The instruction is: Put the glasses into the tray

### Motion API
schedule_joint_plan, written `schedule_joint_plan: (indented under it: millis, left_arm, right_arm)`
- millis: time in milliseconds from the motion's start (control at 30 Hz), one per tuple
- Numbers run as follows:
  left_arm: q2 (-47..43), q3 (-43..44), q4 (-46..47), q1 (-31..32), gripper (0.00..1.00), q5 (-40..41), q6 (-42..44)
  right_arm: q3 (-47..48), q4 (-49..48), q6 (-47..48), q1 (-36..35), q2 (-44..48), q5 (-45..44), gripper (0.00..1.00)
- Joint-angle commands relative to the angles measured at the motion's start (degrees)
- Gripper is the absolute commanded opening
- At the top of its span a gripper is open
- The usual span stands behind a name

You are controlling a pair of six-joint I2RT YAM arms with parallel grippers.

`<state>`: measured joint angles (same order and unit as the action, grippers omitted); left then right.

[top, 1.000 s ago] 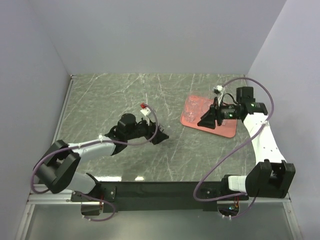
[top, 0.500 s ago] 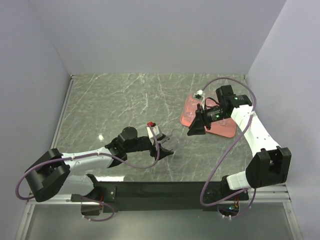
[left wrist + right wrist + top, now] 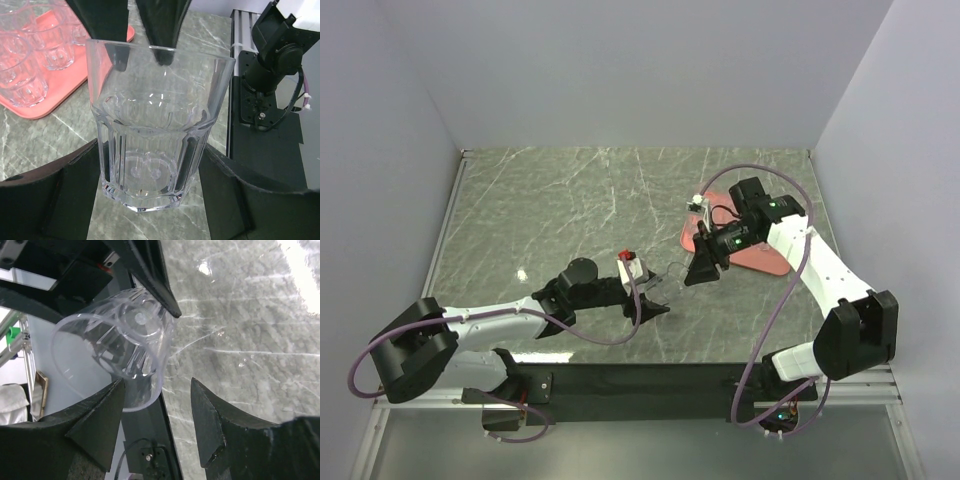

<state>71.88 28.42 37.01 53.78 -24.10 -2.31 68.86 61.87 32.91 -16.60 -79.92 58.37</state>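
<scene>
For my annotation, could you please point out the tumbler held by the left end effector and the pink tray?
tumbler [image 3: 155,130]: left wrist view, on its front wall.
pink tray [image 3: 67,87]: left wrist view, on bare floor near its rim.

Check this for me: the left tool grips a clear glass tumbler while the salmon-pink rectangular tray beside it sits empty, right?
Not quite. The salmon-pink rectangular tray is not empty: several clear glass tumblers stand on it, as the left wrist view shows. The rest holds: the left tool grips a clear glass tumbler.
</scene>
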Motion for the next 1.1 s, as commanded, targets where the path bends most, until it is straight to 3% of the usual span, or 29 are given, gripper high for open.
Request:
schedule_joint_plan:
  millis: [0,33,67,100,133,200,367,533,567,633,667,733,767,800,833,1067]
  left_arm:
    - [-1.56,2.51,3.50,0.80,0.02,0.02,1.08]
    - [-1.30,2.60,3.42,0.98,0.02,0.19,1.08]
    - [-0.87,3.04,3.15,1.41,0.02,0.54,1.08]
    - [-0.86,3.04,3.15,1.42,0.02,0.54,1.08]
    - [-0.60,3.30,3.15,1.50,0.03,0.72,1.08]
    - [-0.42,3.57,3.06,1.85,0.04,1.16,1.08]
    - [-0.24,4.45,2.89,2.21,0.08,2.56,0.90]
    - [-0.68,4.27,3.76,2.30,0.24,4.58,-0.24]
    - [-1.38,3.84,4.38,2.38,0.34,5.28,-0.33]
    - [-2.35,2.43,6.22,2.38,0.42,6.86,-0.68]
    - [-3.57,1.99,6.49,2.38,0.53,7.31,-0.68]
    - [-4.98,1.02,6.32,2.38,0.62,8.44,-0.33]
    - [-6.38,0.84,5.88,2.38,0.74,8.89,-0.16]
    - [-7.09,0.67,5.18,2.38,0.80,9.24,0.63]
    - [-8.75,0.67,3.52,2.38,0.99,9.85,0.98]
    - [-17.89,1.11,-6.15,2.38,0.99,14.33,7.05]
  right_arm:
    - [-0.48,-3.15,-2.84,-1.41,1.61,-1.85,0.61]
    - [-0.48,-3.50,-3.11,-1.42,1.61,-1.94,0.55]
    - [-0.22,-3.68,-4.07,-1.77,1.35,-2.20,0.41]
    - [-0.13,-3.68,-4.08,-1.77,1.35,-2.21,0.41]
    - [0.04,-3.42,-4.08,-1.94,1.17,-2.29,0.33]
    - [0.13,-2.98,-3.90,-2.12,0.91,-2.29,0.28]
    - [-0.48,-2.45,-3.29,-2.56,1.52,-2.38,0.00]
    - [-0.48,-0.53,0.48,-2.47,2.66,-2.30,0.00]
    - [0.04,1.48,3.54,-2.30,3.10,-2.29,0.00]
    - [0.40,2.99,5.93,-1.68,3.89,-1.77,0.00]
    - [0.40,3.87,7.42,-0.55,4.24,-1.51,0.00]
    - [-0.04,3.53,7.70,1.03,5.64,-1.24,0.00]
    - [-0.65,2.92,7.87,2.17,6.35,-1.07,0.00]
    - [-1.09,2.74,7.96,4.62,6.88,-0.37,0.00]
    - [-1.53,2.56,8.14,6.13,7.75,-0.01,0.00]
    - [-4.17,5.27,13.40,16.33,9.78,1.74,0.00]
